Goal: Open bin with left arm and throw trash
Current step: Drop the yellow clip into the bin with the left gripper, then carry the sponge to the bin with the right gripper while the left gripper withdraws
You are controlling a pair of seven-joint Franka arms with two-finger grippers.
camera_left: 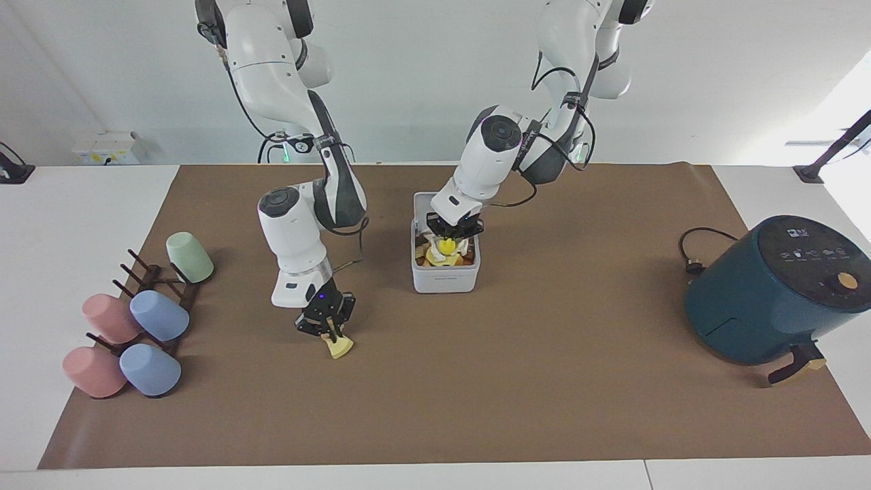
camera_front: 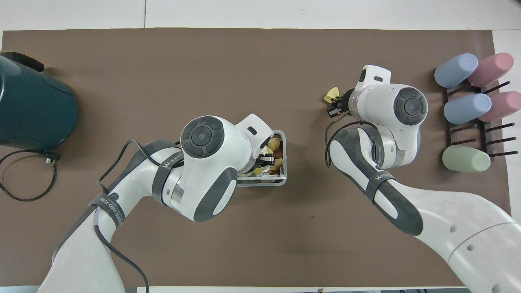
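Observation:
The white bin (camera_left: 446,278) stands mid-table with its lid (camera_left: 423,201) raised; in the overhead view only its rim (camera_front: 283,160) shows beside the arm. It holds a white paper wad (camera_left: 429,239) and other scraps. My left gripper (camera_left: 454,235) is low over the bin's opening, shut on the bright yellow sponge piece (camera_left: 447,246). My right gripper (camera_left: 329,329) is down at the mat, toward the right arm's end, shut on the pale yellow block (camera_left: 339,348), which is tilted. The block also shows in the overhead view (camera_front: 331,94), just past that gripper (camera_front: 336,107).
A dark teal air fryer (camera_left: 776,289) with its cable (camera_left: 694,255) stands at the left arm's end. A dark rack (camera_left: 153,286) with several pastel cups (camera_left: 160,315) stands at the right arm's end. A brown mat (camera_left: 517,381) covers the table.

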